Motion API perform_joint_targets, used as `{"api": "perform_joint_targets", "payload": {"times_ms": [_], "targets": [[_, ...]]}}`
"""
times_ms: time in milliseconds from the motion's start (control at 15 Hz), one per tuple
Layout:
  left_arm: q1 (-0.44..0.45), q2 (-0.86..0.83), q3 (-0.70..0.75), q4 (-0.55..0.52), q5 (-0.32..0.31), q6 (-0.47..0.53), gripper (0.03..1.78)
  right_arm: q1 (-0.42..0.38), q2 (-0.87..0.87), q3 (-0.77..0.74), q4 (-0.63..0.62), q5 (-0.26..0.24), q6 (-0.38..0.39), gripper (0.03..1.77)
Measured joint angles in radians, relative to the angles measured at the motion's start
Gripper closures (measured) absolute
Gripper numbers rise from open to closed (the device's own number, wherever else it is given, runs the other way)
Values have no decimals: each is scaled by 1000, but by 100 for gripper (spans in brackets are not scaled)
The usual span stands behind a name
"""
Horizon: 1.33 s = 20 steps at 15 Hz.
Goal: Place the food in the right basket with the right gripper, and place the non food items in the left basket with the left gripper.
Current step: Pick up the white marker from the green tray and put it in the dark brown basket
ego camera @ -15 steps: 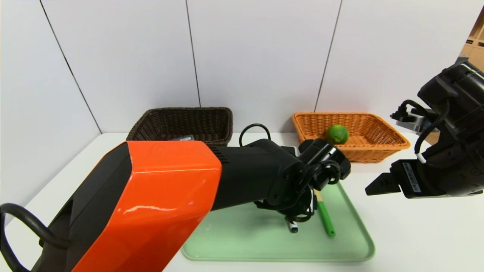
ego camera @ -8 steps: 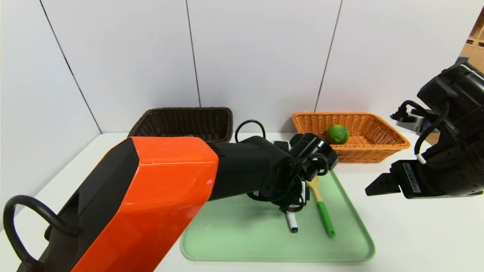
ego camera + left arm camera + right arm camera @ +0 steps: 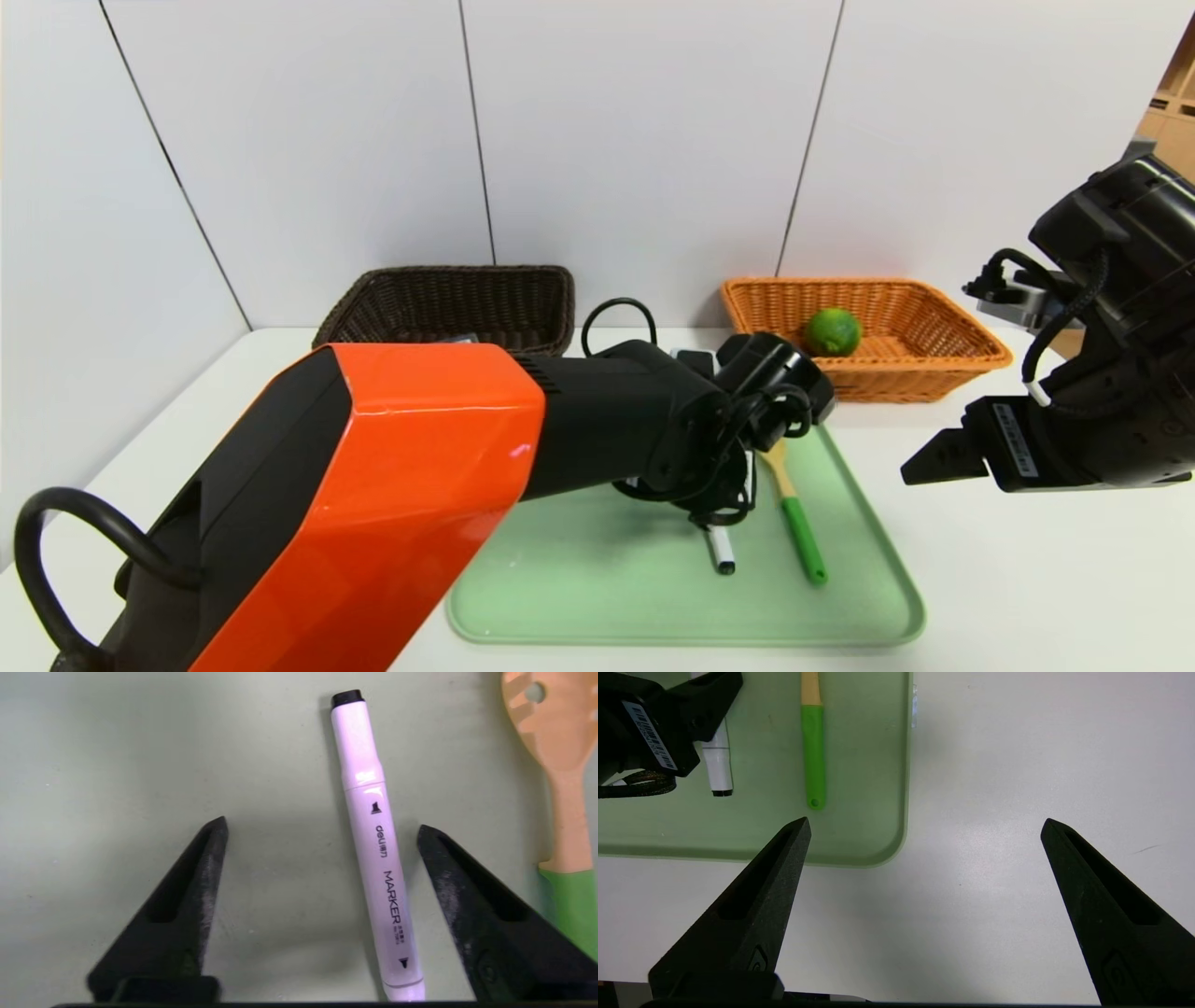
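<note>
white wall panels [image 3: 644,140], green tray [image 3: 691,607], left gripper [image 3: 322,833] open around marker [image 3: 385,868], unheld

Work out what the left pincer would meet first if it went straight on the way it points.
Probably the tray; the marker lies between the tips, though depth is unclear.

The white marker [image 3: 380,858], black-tipped with dark lettering, lies on the green tray [image 3: 691,597]. The pasta spoon [image 3: 803,537], wooden-toned with a green handle, lies lengthwise on the tray, beside the marker. The round green lime [image 3: 833,332] sits in the orange-tan wicker basket [image 3: 920,381], beyond the tray. The dark brown wicker basket [image 3: 467,303] also stands beyond the tray.
</note>
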Motion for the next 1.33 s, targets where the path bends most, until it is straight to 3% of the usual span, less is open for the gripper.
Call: {"api": "perform_joint_targets", "payload": {"times_ms": [200, 400, 533, 1067, 1333], "targets": [[-2, 3, 0, -1, 0, 1, 78, 0, 0, 0, 0, -1, 0, 10], [-2, 4, 0, 1, 0, 1, 105, 0, -1, 0, 0, -1, 0, 10], [-3, 5, 0, 4, -1, 0, 163, 0, -2, 0, 0, -1, 0, 10], [2, -26, 3, 60, 28, 6, 163, -5, -18, 7, 0, -2, 3, 10], [76, -137, 1, 85, 41, 94, 163, -10, -33, 16, -2, -1, 4, 10]]}}
